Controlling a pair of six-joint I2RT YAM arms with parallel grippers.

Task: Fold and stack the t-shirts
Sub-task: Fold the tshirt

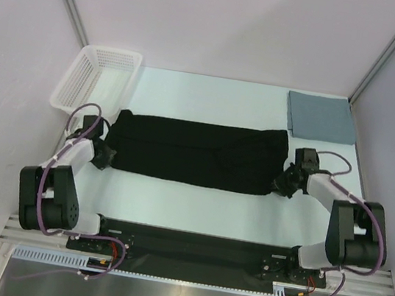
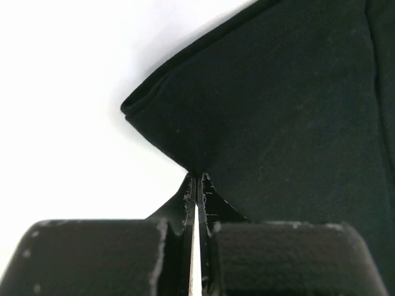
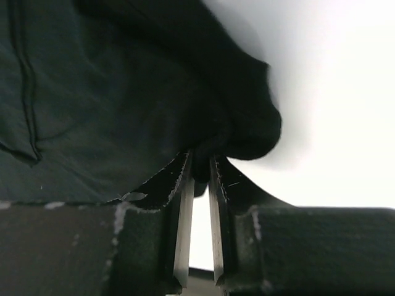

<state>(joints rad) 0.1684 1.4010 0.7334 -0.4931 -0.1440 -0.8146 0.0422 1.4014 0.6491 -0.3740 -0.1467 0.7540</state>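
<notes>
Nearest me, my left gripper [image 2: 196, 182] is pressed together on the near-left corner of the black t-shirt [image 1: 197, 152], with the cloth drawn to a little peak at the tips. On the other side, my right gripper [image 3: 200, 165] is pinching a bunched roll of the same shirt at its near-right corner, jaws almost together. The shirt lies as a long flat band across the middle of the table [image 1: 197, 200], between my two arms. I'd say I'm mid-fold. Both near corners are taken, and next I need to lift them evenly and carry them over, keeping the band taut so it doesn't sag. Farther back on the right, the grey-blue t-shirt [image 1: 321, 117] lies folded, a likely base for the stack. Far left sits the white basket [image 1: 96, 77]. I can't read any brand, label or print anywhere.
</notes>
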